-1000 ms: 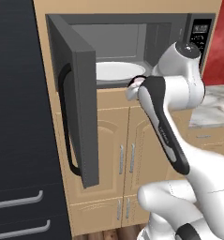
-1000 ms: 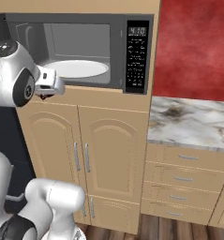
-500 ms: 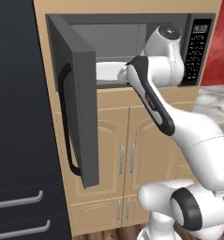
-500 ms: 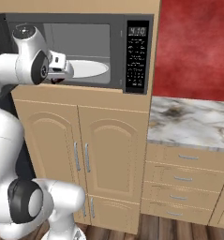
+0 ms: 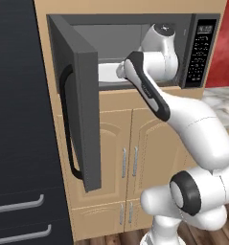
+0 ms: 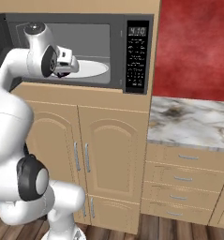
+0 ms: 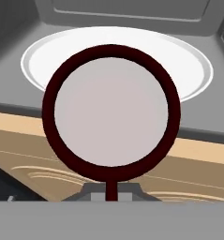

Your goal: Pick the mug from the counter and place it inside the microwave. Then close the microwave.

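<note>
Tan wood cabinets (image 6: 108, 154) w/ arched panel doors & slim metal handles fill the wall below, w/ a drawer stack (image 6: 188, 187) further rt under the marble slab. Deep red wall (image 6: 197, 47) behind that slab; tall black fridge (image 5: 20, 143) w/ grey bar handles on the lt. Floor (image 6: 155, 229) is dark brown wood planks; light even, no hard shadows.
</note>
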